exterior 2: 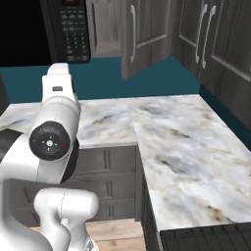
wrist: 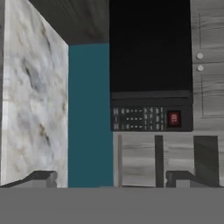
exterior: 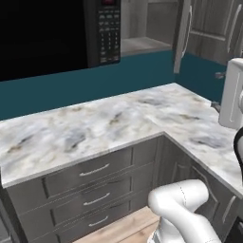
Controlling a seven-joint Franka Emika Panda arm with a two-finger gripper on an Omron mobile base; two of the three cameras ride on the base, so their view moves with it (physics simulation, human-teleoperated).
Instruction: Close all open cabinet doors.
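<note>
One cabinet door (exterior 2: pixel 142 34) stands open just right of the black microwave (exterior 2: pixel 66 29), swung out over the counter with its silver bar handle (exterior 2: pixel 133 27) facing me. From the left base view this open door (exterior: pixel 182 35) shows nearly edge-on, and the cabinet's bare shelf (exterior: pixel 142 45) lies behind it. Closed cabinet doors (exterior 2: pixel 208 39) line the right wall. My gripper (wrist: pixel 111 181) is open with nothing between its fingertips (wrist: pixel 41 178). It looks, rolled sideways, at the microwave (wrist: pixel 151 52) and the open cabinet's bare shelf beside its keypad.
A marble L-shaped counter (exterior: pixel 118 123) runs under the cabinets, with a teal backsplash (exterior: pixel 71 85) behind it. Grey drawer fronts (exterior: pixel 95 173) sit below. A dark stovetop corner (exterior 2: pixel 206 239) lies at the near right. My white arm (exterior 2: pixel 56 132) rises in front of the counter.
</note>
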